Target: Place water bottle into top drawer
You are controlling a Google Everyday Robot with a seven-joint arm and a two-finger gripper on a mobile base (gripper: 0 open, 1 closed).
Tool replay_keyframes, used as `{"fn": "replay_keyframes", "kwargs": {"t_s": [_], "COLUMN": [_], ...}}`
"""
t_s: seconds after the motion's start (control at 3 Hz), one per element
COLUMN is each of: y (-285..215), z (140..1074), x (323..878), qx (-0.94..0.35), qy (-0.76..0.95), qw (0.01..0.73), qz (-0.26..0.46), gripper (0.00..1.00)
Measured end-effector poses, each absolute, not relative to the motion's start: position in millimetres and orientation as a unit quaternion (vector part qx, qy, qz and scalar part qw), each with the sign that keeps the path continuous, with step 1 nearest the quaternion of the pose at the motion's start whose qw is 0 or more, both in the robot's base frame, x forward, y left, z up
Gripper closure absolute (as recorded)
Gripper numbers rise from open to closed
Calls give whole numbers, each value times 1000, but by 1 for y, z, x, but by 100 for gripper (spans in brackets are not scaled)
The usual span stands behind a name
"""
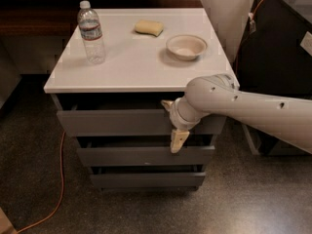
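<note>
The water bottle (91,32), clear and ribbed with a white cap, stands upright at the back left of the white table top (131,67). The top drawer (117,123) is the uppermost grey front under the table top, with a dark gap above it showing it is slightly out. My gripper (173,122) is at the right part of that drawer front, far from the bottle. Its fingers are apart: one tan fingertip (167,104) is at the front's top edge, the other finger (178,140) hangs down over the front. It holds nothing.
A yellow sponge (149,28) and a beige bowl (186,46) lie on the table's back right. Two shallower grey drawers (141,156) sit below. A dark cabinet (278,48) stands to the right. An orange cable (58,194) runs over the floor at left.
</note>
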State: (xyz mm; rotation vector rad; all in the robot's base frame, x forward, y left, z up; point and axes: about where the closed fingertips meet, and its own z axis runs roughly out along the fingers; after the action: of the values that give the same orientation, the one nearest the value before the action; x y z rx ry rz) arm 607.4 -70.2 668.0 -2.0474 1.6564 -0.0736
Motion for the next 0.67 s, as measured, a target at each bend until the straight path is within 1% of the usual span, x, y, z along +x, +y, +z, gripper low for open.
{"fn": "replay_keyframes", "kwargs": {"t_s": [0.67], "y": [-71], "z": [651], "x": [640], "qx": [-750], "qy": [615], "qw": [243], "qz": [-35], "gripper": [0]}}
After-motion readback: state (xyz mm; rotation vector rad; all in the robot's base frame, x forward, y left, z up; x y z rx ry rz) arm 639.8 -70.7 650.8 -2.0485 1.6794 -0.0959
